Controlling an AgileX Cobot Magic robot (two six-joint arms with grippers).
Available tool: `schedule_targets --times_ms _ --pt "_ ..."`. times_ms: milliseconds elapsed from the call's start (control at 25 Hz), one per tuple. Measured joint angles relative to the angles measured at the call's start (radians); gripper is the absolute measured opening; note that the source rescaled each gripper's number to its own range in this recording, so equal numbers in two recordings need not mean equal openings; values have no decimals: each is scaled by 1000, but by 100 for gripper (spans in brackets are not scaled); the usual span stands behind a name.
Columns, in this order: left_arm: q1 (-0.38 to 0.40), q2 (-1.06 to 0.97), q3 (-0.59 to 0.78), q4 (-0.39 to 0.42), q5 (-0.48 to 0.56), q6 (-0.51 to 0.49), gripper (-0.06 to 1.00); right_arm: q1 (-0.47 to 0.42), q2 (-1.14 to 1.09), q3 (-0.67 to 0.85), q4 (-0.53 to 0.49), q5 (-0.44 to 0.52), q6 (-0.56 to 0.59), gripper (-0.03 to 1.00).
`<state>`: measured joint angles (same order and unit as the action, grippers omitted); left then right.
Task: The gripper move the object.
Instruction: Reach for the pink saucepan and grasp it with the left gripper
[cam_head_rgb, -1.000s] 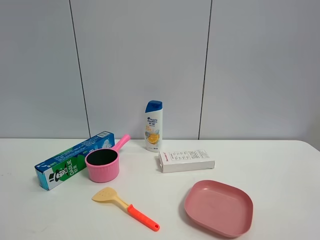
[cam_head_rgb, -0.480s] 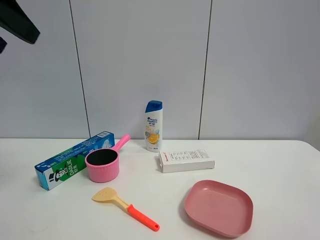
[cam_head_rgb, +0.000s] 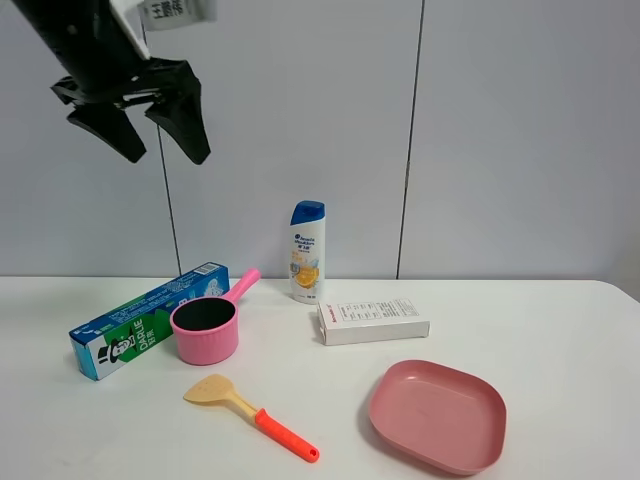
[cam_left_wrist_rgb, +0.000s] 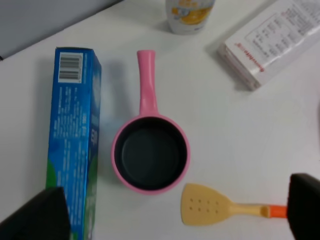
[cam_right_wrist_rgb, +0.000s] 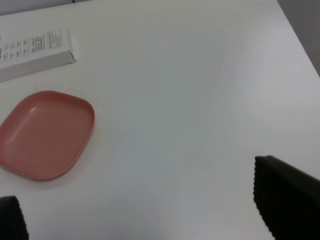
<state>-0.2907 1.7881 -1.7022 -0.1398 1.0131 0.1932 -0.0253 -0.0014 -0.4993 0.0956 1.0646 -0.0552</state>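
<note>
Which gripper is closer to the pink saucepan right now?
Left. The left gripper hangs open high above the saucepan; the right gripper is over the table near the pink plate.

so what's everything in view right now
saucepan: 1, pink with black inside, left of table, handle pointing back
toothpaste box: 1, blue and green, left of the saucepan
spatula: 1, tan blade with orange handle, in front of the saucepan
bottle: 1, white with blue cap, upright at the back
white box: 1, white, mid-table, right of the bottle
plate: 1, pink, front right, nothing on it
table: 1, white
left gripper: 1, black, open, high above the saucepan
right gripper: 1, black, open, above the table's right side
</note>
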Motion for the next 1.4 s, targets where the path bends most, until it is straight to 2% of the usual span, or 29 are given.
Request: schedule_targets --times_ms 160,280,480,760,1400 --pt "-37 174 -212 46 118 -25 100 0 0 0 0 0 0 100" --pt "-50 297 -344 50 181 -25 100 0 0 0 0 0 0 100" --pt "-61 466 -474 53 196 -23 100 0 0 0 0 0 0 100" --pt "-64 584 -495 60 198 0 100 0 0 0 0 0 0 100" --pt "-64 630 -500 53 174 64 100 0 0 0 0 0 0 100"
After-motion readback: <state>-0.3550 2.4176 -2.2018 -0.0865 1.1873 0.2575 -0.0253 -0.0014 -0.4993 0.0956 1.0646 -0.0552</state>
